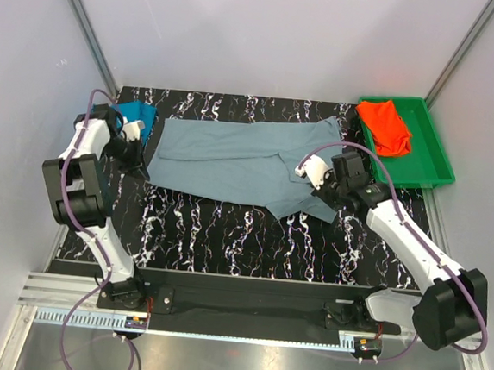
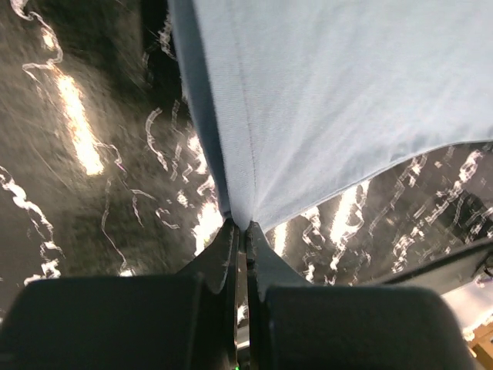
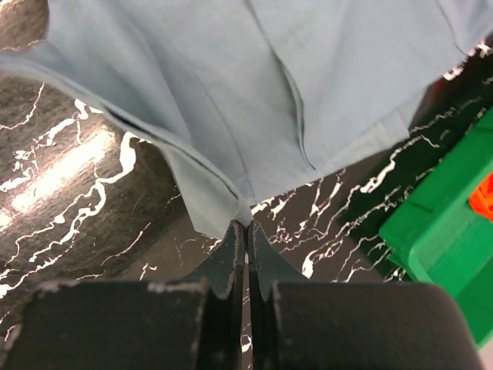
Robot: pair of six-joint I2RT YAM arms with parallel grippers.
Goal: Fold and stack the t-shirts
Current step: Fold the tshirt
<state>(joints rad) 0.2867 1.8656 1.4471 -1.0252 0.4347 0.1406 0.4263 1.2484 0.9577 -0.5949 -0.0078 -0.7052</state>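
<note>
The grey-blue t-shirt (image 1: 241, 158) lies spread across the middle of the black marbled table, partly folded over itself. My left gripper (image 1: 138, 160) is shut on its left edge; the left wrist view shows the cloth (image 2: 339, 92) pinched at the fingertips (image 2: 240, 225) and stretched away, lifted off the table. My right gripper (image 1: 316, 184) is shut on its right side; the right wrist view shows a cloth corner (image 3: 254, 123) pinched between the tips (image 3: 246, 223). The teal-blue t-shirt (image 1: 139, 117) lies bunched at the back left. The orange-red t-shirt (image 1: 387, 125) lies in the green tray.
The green plastic tray (image 1: 431, 158) stands at the back right, close to my right arm; its corner shows in the right wrist view (image 3: 443, 223). White walls with metal rails close in the table at back and sides.
</note>
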